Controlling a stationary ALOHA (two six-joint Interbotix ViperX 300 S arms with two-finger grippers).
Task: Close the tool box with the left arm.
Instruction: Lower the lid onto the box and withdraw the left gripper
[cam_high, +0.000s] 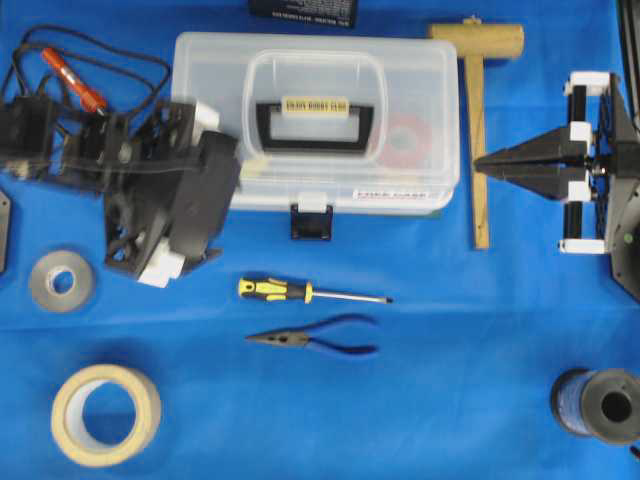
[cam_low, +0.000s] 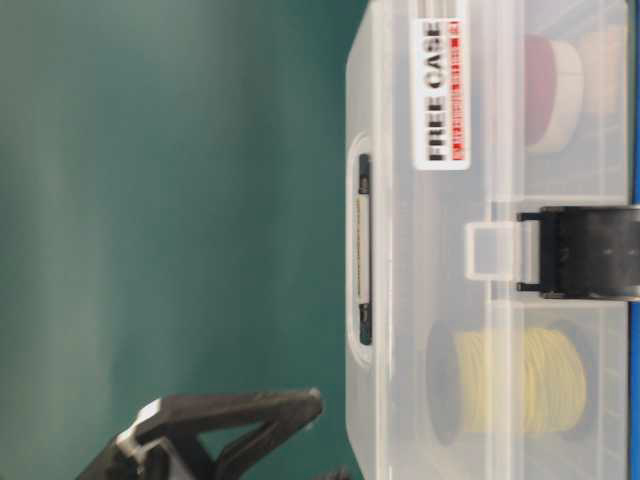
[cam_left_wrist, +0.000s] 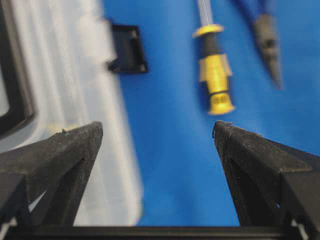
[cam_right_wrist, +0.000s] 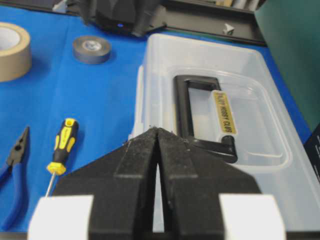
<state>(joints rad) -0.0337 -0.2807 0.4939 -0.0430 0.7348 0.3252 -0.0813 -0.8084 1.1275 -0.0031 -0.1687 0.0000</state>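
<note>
The tool box (cam_high: 330, 80) is a clear plastic case at the back middle of the blue cloth. Its lid lies flat on the base, black handle (cam_high: 312, 125) on top. The dark latch (cam_high: 311, 222) sticks out at the front middle, also visible in the table-level view as the latch (cam_low: 585, 252). My left gripper (cam_high: 228, 205) is at the box's front-left corner, open wide. In the left wrist view the left gripper (cam_left_wrist: 157, 127) holds nothing, one finger over the tool box (cam_left_wrist: 65, 75) edge, the other over cloth. My right gripper (cam_high: 480, 165) is shut right of the box, and the right gripper (cam_right_wrist: 157, 129) is empty.
A wooden mallet (cam_high: 478, 120) lies right of the box. A yellow screwdriver (cam_high: 300, 292) and blue pliers (cam_high: 320, 340) lie in front. Grey tape (cam_high: 62, 280) and masking tape (cam_high: 105, 415) sit front left, a black wire spool (cam_high: 600, 405) front right, cables (cam_high: 70, 75) back left.
</note>
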